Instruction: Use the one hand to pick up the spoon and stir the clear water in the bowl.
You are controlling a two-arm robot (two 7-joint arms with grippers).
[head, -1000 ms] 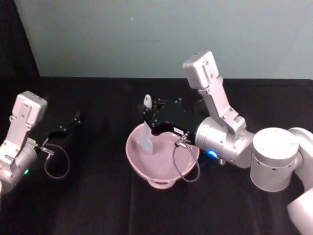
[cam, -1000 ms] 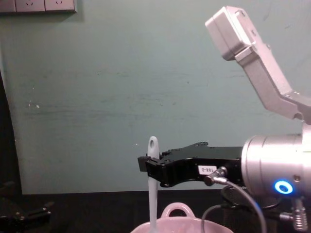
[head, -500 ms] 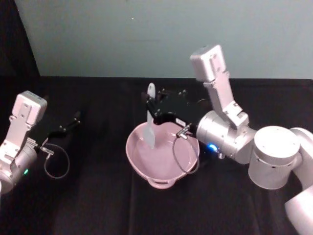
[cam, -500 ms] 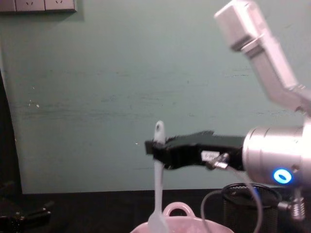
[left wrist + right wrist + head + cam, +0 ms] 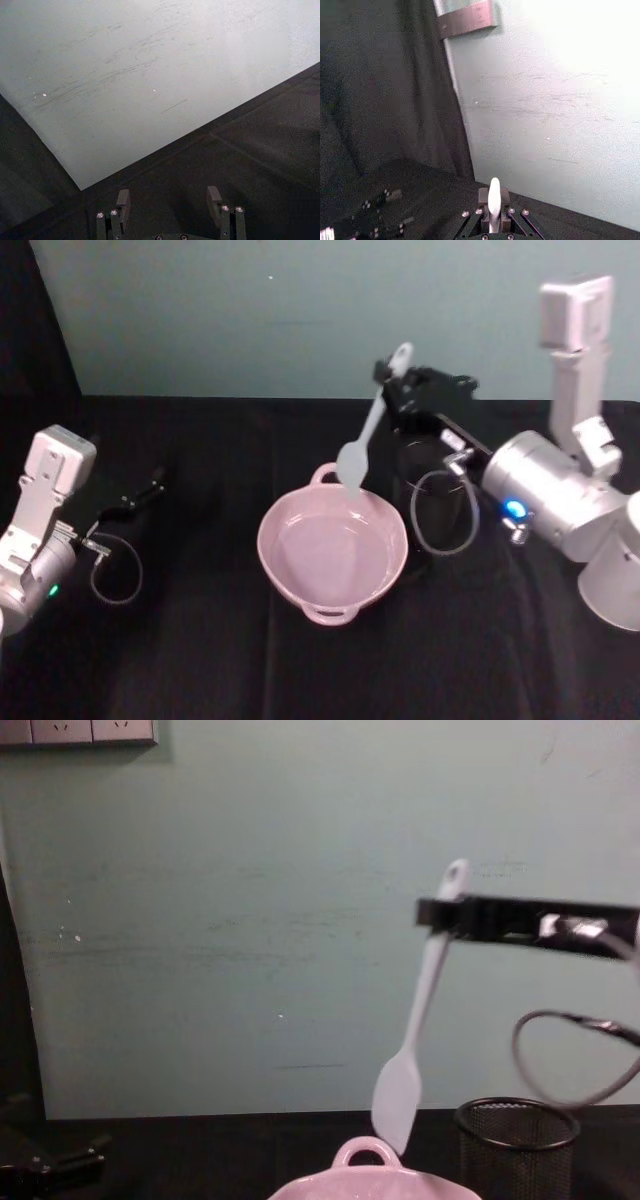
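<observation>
My right gripper (image 5: 396, 386) is shut on the upper handle of the white spoon (image 5: 372, 424), raised over the far right rim of the pink bowl (image 5: 272, 558). The spoon (image 5: 420, 1020) hangs tilted. Its flat head sits in the air just above the bowl's loop handle (image 5: 364, 1151), clear of the water. In the right wrist view the spoon's handle end (image 5: 493, 198) stands pinched between the fingers. My left gripper (image 5: 148, 486) rests open at the far left of the table, its fingers (image 5: 122, 199) apart with nothing between them.
A black wire-mesh cup (image 5: 517, 1144) stands just right of the bowl, under my right gripper and its looping grey cable (image 5: 440, 515). The table wears a black cloth (image 5: 200, 640), with a pale green wall (image 5: 220, 920) behind it.
My right gripper has risen and swung back to the right, carrying the spoon. The spoon's head came up out of the bowl and now hangs tilted above the far rim. The left arm stayed put.
</observation>
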